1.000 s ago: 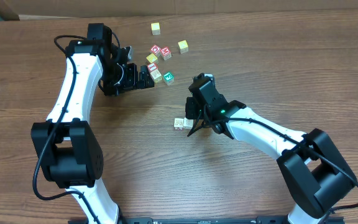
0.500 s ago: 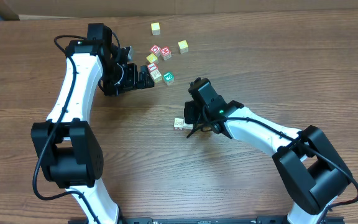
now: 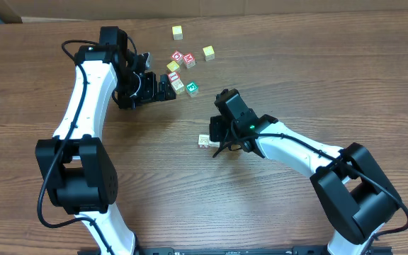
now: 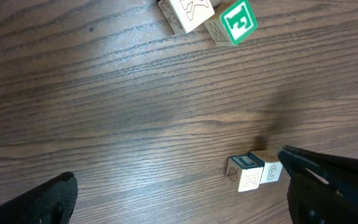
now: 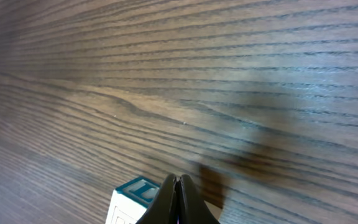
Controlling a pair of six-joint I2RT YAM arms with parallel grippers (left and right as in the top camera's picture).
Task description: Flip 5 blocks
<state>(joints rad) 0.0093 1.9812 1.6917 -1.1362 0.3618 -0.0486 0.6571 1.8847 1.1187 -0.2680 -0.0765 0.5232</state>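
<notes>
Your right hand, clenched on nothing, sits just beside the pale wooden alphabet cubes at mid-frame on the table, so you're likely mid-flip, next nudging one cube over, while your left hand hangs released by the green-faced cube up top.

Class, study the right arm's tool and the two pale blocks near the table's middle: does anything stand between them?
Nothing visible does. The right tool, shut, has its tips right beside the two pale blocks; only bare table wood lies around them. Whether the tips touch a block cannot be told.
</notes>
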